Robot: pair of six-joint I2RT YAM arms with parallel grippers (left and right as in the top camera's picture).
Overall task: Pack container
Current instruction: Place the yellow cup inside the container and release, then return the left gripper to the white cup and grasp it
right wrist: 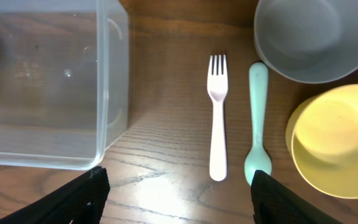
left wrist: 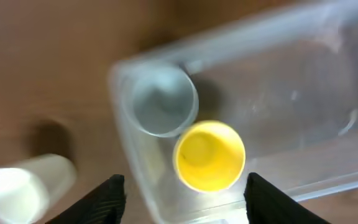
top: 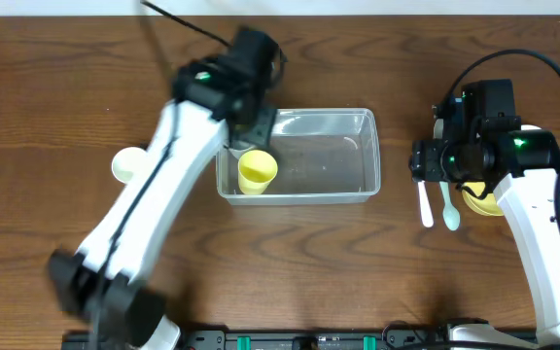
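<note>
The clear plastic container (top: 373,156) sits mid-table. A yellow cup (top: 257,170) stands upright in its left end. The left wrist view shows the container (left wrist: 278,37), the yellow cup (left wrist: 209,155) and a grey-blue cup (left wrist: 162,101) beside it in the corner. My left gripper (left wrist: 185,202) is open and empty above the container's left end (top: 258,124). My right gripper (right wrist: 176,199) is open and empty over bare table, between the container's right wall (right wrist: 120,74) and the cutlery; in the overhead view it is at the right (top: 428,162).
A cream cup (top: 127,165) is on the table left of the container; it also shows in the left wrist view (left wrist: 23,186). A white fork (right wrist: 217,118), a mint spoon (right wrist: 257,118), a grey bowl (right wrist: 316,37) and a yellow bowl (right wrist: 334,140) lie right of the container.
</note>
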